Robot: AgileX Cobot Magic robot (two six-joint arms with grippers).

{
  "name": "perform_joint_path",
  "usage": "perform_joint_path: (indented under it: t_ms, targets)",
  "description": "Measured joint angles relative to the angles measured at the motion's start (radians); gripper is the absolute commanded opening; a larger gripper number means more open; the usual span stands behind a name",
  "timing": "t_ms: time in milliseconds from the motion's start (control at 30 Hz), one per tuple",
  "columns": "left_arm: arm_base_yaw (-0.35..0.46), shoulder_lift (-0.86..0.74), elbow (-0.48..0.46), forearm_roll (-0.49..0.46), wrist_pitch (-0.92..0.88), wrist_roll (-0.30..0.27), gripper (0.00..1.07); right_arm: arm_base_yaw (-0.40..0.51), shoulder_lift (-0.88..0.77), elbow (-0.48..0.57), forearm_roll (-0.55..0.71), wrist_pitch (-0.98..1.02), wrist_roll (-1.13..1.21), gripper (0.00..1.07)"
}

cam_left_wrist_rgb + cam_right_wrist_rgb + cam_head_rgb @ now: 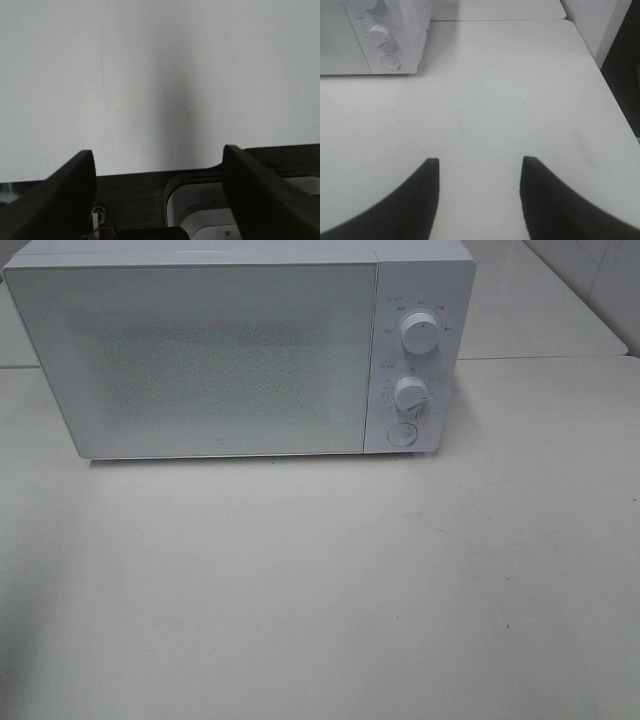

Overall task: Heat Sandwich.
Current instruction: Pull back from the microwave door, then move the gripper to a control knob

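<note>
1. Sandwich: it shows in none of the three views. No bread and no plate lies on the bare table, so where it is and which way its long side runs cannot be told. It may sit behind the closed door, but the frosted panel hides anything inside.
2. Left gripper: its dark fingers stand spread wide with nothing between them, over plain white surface. Its own camera shows no microwave, and the high view does not show this gripper at all.
3. Microwave: it stands along the table's far edge, its long side running parallel to that edge. The door is shut and covers most of the front. A tiny mark at the door's lower middle may be a logo, but it is too small to read.
4. Control panel: at the microwave's right end there is an upper knob, below it a lower knob, then a round button. Small grey characters ring both knobs, and none is legible.
5. Right gripper: its fingers are parted and hold nothing, above bare table near the right edge. Its camera shows the panel end of the microwave well ahead, towards the table's far edge.
6. Judgement: the coming move turns on that panel and the door. The right arm faces them and looks the nearer of the two, with open table between it and the microwave.
</note>
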Motion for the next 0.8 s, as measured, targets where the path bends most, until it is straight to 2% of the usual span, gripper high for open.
perform_joint_path:
  t_ms: [100,133,333,800]
  targets:
    - [0.000,-0.071,0.046,0.000,0.011,0.000,0.68,0.000,0.000,0.000,0.000,0.000,0.000,0.51]
    - [0.000,-0.140,0.083,0.000,0.012,-0.001,0.68,0.000,0.000,0.000,0.000,0.000,0.000,0.51]
    - [0.000,-0.312,0.159,0.003,0.009,-0.004,0.68,0.000,0.000,0.000,0.000,0.000,0.000,0.51]
    - [0.000,-0.647,0.228,0.006,-0.087,-0.008,0.68,0.000,0.000,0.000,0.000,0.000,0.000,0.51]
